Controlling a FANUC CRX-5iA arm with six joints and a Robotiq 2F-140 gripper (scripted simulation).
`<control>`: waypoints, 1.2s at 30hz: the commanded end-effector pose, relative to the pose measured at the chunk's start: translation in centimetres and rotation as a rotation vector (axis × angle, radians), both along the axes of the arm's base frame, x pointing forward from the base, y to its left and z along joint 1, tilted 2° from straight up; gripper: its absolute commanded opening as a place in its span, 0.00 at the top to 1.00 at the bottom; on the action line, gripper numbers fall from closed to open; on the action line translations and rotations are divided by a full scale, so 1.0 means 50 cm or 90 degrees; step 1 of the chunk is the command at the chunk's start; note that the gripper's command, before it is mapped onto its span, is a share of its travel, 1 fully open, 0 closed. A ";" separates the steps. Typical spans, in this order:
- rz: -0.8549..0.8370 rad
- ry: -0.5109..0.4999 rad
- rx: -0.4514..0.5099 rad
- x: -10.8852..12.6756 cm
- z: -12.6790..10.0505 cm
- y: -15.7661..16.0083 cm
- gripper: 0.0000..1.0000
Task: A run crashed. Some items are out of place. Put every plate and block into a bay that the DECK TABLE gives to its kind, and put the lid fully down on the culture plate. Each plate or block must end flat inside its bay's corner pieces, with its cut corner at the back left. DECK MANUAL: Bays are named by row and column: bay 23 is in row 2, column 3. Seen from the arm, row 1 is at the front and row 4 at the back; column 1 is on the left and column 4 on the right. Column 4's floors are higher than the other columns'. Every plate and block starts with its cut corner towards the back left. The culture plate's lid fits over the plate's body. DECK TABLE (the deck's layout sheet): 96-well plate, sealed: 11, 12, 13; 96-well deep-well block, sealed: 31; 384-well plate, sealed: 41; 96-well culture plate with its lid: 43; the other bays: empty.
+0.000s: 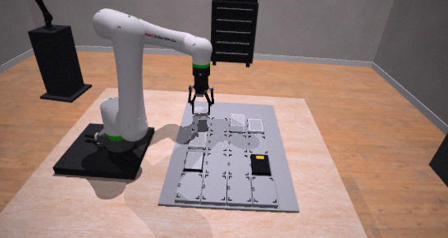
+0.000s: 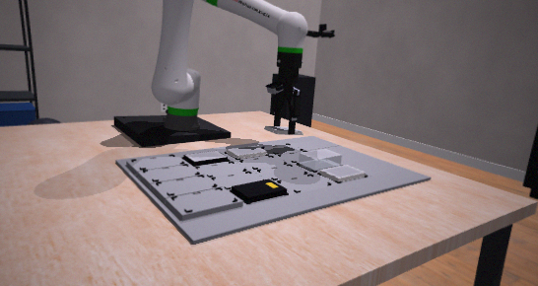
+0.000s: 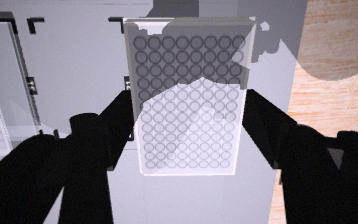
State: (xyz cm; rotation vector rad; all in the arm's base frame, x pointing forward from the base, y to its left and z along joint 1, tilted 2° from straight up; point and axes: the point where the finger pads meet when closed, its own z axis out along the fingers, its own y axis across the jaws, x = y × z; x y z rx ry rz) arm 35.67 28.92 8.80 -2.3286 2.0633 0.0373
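My gripper (image 1: 200,102) (image 2: 286,126) (image 3: 187,106) is shut on a pale sealed 96-well plate (image 1: 200,109) (image 2: 283,129) (image 3: 187,60), gripped across its long sides. It holds the plate level, a little above the grey deck (image 1: 283,149) (image 2: 394,179), at the deck corner nearest the arm on the far side in the top view. Two flat pale plates lie in bays on the arm's side: one (image 1: 198,140) (image 2: 246,152) and one with a dark rim (image 1: 194,161) (image 2: 204,157). A taller clear block (image 1: 237,122) (image 2: 320,156) and a flat pale plate (image 1: 255,125) (image 2: 343,173) sit further out.
A black flat item with a yellow label (image 1: 261,164) (image 2: 259,190) lies in a bay towards the deck's far side from the arm. The raised row of bays (image 1: 226,190) runs along the near edge. The arm's black base (image 1: 74,162) stands beside the deck. A dark rack (image 1: 235,26) stands behind the table.
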 end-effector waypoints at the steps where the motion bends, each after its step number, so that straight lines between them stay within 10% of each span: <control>1: 0.000 -0.001 0.001 0.001 -0.001 0.000 0.90; 36: 0.000 -0.001 0.001 0.002 -0.084 0.002 0.90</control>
